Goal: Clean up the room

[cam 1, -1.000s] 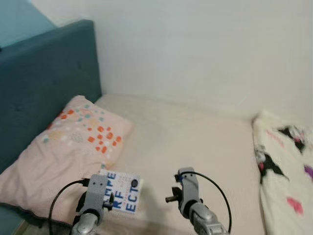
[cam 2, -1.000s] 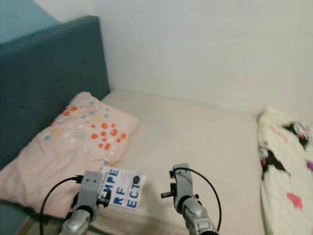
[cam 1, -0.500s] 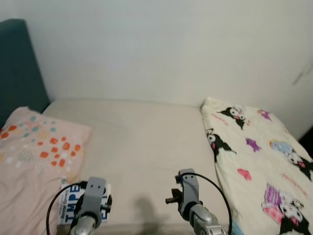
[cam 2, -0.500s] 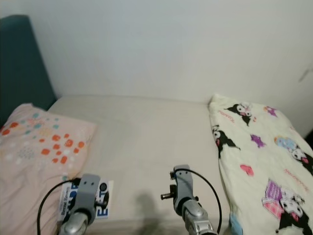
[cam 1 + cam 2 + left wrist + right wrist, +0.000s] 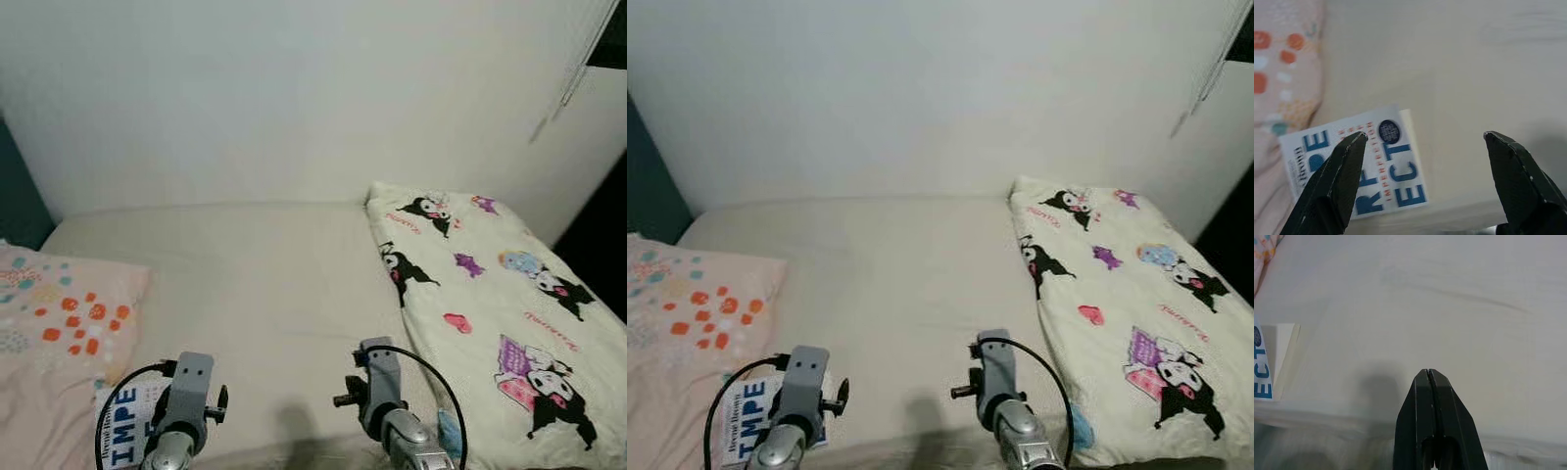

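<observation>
Nearest, left gripper [image 5: 1425,142]: fingers spread wide and holding nothing, hovering over the near edge of the bed at about 7 o'clock in the head views; a black cable loops off its wrist.
Right gripper [image 5: 1431,377]: fingers pressed flat together with nothing between them, at about 5 o'clock, over bare sheet near the bed's front edge.
Book [image 5: 1359,169]: white cover with big blue letters and small red print, lying flat on the bed's near edge at 7 o'clock, just under and beyond the left gripper; one side rests against the pillow. In the left wrist view it lies between the open fingers, nearer the one on the pillow side.
Pillow [image 5: 54,333]: pale pink with orange, red and teal dots, at 8 to 9 o'clock, touching the book.
Sheet [image 5: 265,284]: plain cream, wrinkled lightly, covering the middle of the bed from the grippers out to 12 o'clock; a soft shadow falls on it between the two arms.
Blanket [image 5: 490,304]: white with black cartoon figures, pink hearts and purple shapes, spread from 1 o'clock down to 4 o'clock along the bed's right side, its near corner just beside the right arm.
Headboard [image 5: 649,186]: dark teal strip at 9 to 10 o'clock, behind the pillow.
Wall [image 5: 294,98]: plain white, at 12 o'clock beyond the bed.
Cord [image 5: 568,83]: thin, hanging at 1 to 2 o'clock against the wall.
</observation>
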